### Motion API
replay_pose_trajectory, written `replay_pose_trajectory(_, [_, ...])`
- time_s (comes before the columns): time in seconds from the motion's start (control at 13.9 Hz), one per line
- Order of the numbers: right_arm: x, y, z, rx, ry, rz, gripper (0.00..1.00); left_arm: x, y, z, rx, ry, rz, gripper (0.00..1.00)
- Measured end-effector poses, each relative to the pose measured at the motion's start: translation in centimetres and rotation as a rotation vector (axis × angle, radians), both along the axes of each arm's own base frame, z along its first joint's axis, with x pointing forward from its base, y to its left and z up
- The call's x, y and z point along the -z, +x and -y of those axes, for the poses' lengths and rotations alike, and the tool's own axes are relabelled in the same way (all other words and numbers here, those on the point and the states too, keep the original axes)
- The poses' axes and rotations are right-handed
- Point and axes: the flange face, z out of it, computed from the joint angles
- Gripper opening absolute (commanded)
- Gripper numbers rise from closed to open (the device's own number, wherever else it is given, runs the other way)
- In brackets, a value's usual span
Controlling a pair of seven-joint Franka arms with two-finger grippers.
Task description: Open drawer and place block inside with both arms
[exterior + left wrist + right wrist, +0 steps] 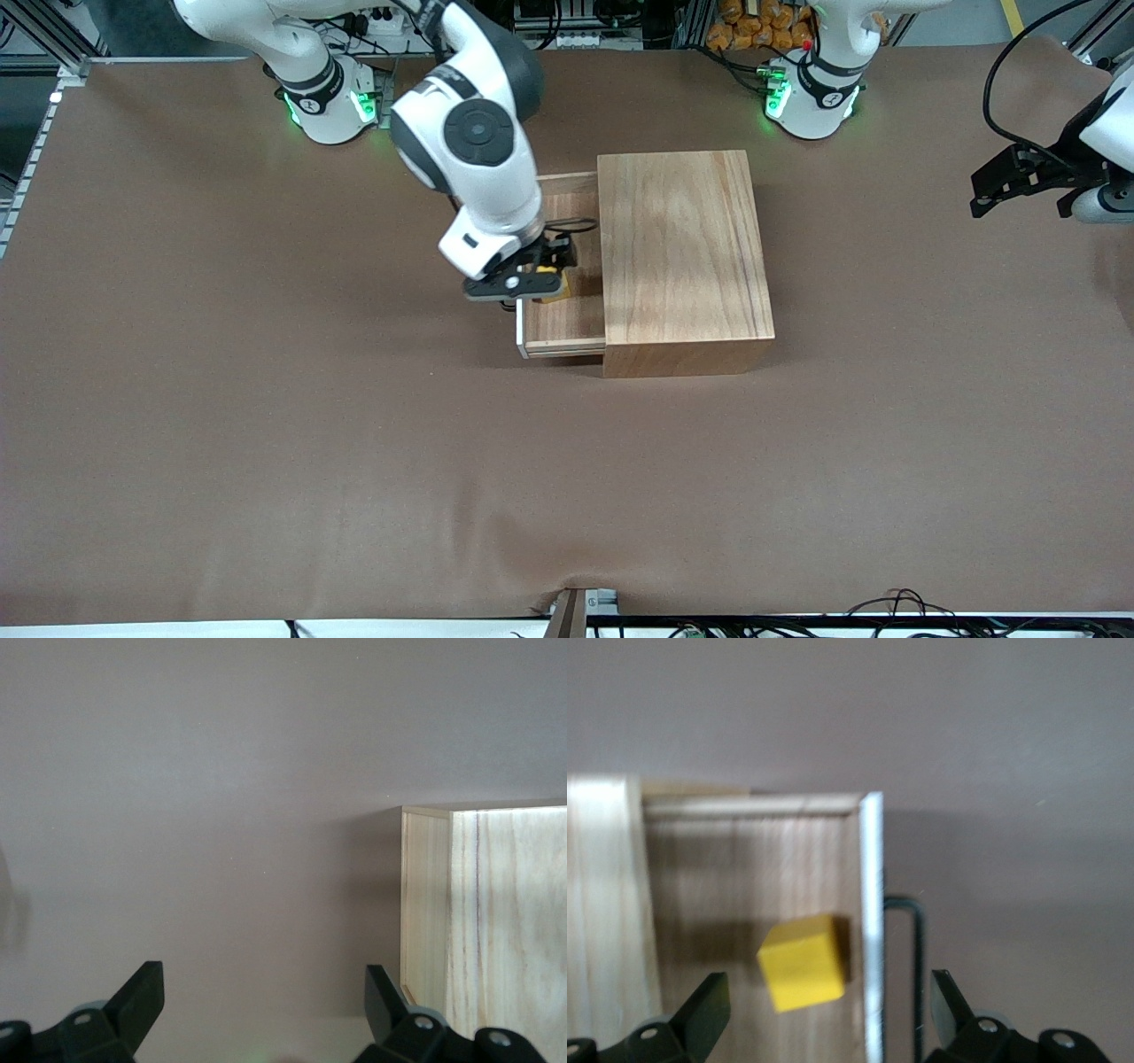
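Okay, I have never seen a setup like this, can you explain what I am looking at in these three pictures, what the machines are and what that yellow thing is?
These are two robot arms at a brown table. The big picture comes from a high camera facing them; the other two come from cameras on each arm's wrist.

A wooden box sits mid-table with its drawer pulled out. The right gripper hangs over the drawer, fingers open. The yellow block lies inside the drawer, near its front panel; nothing holds it.

The left gripper waits open and empty above the left arm's end of the table.
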Motion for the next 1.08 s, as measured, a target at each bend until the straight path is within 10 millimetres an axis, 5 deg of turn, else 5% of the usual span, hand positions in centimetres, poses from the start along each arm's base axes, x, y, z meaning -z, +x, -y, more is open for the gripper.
replay_pose_trajectory(0.29, [-2.9,5.9,9.8,-0.03,0.002,0.037,1.0,0.6,-0.1,-0.1,-0.001,0.001,-0.017,1.0])
replay_pose_trajectory(0.57, [-6.2,8.8,20.0,-0.09,-0.025,0.023,1.0,0.5,-0.5,0.0,-0.016,0.003,-0.034,1.0])
replay_pose_trajectory(0.79, [-12.4,8.2,28.5,-0.057,-0.043,0.035,1.0,0.3,-0.8,0.0,-0.019,0.004,-0.035,1.0])
replay_pose_trajectory(1.08, [-19.5,4.8,38.0,-0.027,-0.076,0.039,1.0,0.3,-0.8,0.0,-0.019,0.004,-0.037,1.0])
